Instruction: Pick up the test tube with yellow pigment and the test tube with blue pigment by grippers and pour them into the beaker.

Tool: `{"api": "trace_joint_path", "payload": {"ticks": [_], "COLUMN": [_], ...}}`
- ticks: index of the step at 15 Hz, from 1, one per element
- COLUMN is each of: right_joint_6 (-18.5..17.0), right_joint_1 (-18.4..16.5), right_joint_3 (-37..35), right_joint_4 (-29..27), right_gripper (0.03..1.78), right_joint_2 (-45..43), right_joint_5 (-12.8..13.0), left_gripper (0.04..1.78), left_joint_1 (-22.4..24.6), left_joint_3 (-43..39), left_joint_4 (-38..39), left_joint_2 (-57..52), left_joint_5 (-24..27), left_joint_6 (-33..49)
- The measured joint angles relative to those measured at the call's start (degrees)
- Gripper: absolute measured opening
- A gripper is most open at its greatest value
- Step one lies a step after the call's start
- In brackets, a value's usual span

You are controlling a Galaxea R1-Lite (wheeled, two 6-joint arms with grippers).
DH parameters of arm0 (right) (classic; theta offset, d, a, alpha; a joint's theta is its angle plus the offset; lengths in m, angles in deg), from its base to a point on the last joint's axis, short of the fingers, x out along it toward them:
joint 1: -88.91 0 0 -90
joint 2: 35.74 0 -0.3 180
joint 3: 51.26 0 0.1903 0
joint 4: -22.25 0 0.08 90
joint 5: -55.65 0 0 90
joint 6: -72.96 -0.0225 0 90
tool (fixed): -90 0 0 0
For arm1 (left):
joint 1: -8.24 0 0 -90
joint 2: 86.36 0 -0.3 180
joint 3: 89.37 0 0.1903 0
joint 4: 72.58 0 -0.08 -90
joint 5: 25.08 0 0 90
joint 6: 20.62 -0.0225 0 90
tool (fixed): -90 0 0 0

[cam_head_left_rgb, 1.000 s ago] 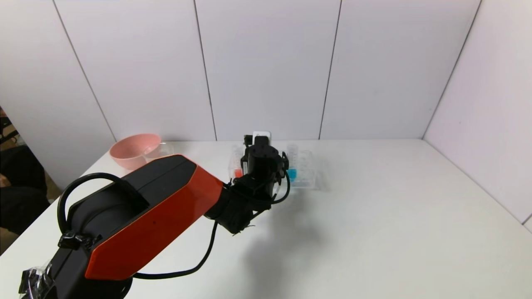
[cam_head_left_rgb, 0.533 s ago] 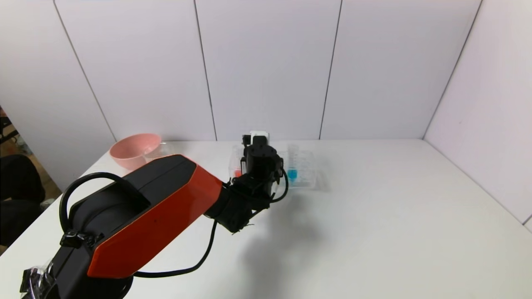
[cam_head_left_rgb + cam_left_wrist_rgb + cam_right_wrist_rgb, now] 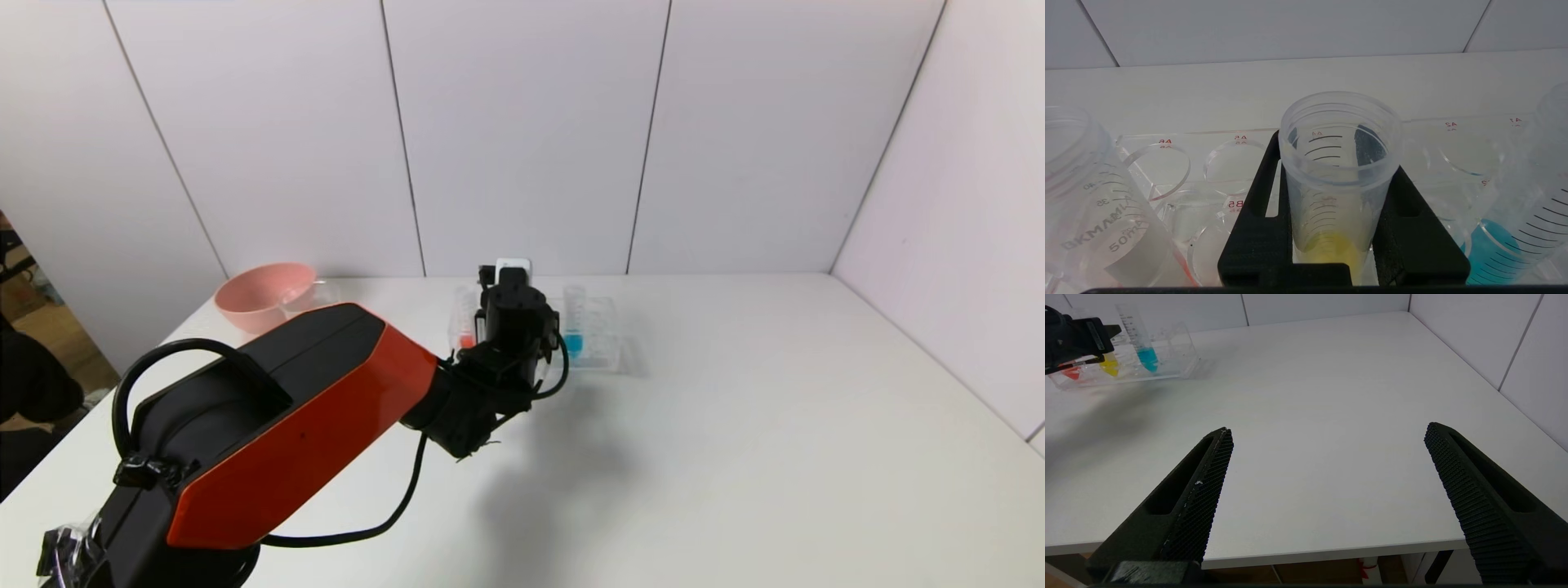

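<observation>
The test tube with yellow pigment (image 3: 1339, 171) stands upright in the clear rack (image 3: 1167, 141), and my left gripper (image 3: 1337, 159) is shut on it, one black finger on each side. In the head view the left wrist (image 3: 514, 318) hides that tube. The test tube with blue pigment (image 3: 1506, 228) stands in the rack beside it, also seen in the head view (image 3: 574, 327). The beaker (image 3: 318, 294) sits at the back left, next to the pink bowl (image 3: 263, 294). My right gripper (image 3: 1327, 430) hangs open over the table's front edge, holding nothing.
A third tube with red-orange colour (image 3: 1094, 196) stands in the rack on the yellow tube's other side. The rack (image 3: 604, 327) is near the back wall. The left arm's orange shell (image 3: 302, 416) fills the front left of the table.
The left gripper has closed round the yellow tube. The arm has barely shifted. A person at the left edge of the head view has moved back.
</observation>
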Motion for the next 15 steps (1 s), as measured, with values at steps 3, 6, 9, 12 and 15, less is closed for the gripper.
{"api": "trace_joint_path", "payload": {"ticks": [3, 6, 9, 12, 15], "right_joint_6": [0.0, 0.0, 0.0, 0.0, 0.0], "right_joint_1": [0.0, 0.0, 0.0, -0.1, 0.0], "right_joint_3": [0.0, 0.0, 0.0, 0.0, 0.0], "right_joint_4": [0.0, 0.0, 0.0, 0.0, 0.0], "right_gripper": [1.71, 1.71, 1.71, 1.71, 1.71], "right_joint_2": [0.0, 0.0, 0.0, 0.0, 0.0], "right_joint_5": [0.0, 0.0, 0.0, 0.0, 0.0], "left_gripper": [0.54, 0.54, 0.54, 0.54, 0.54], "left_joint_1": [-0.3, -0.7, -1.5, -2.5, -3.1], "left_joint_3": [-0.6, -0.9, -1.2, -1.4, -1.0], "left_joint_4": [-1.3, -2.9, -4.9, -7.2, -9.7], "left_joint_2": [-1.3, -3.4, -6.2, -9.3, -12.2], "left_joint_5": [-0.1, -0.4, -0.9, -1.1, -1.0], "left_joint_6": [-0.1, 0.0, -0.1, -0.5, -1.2]}}
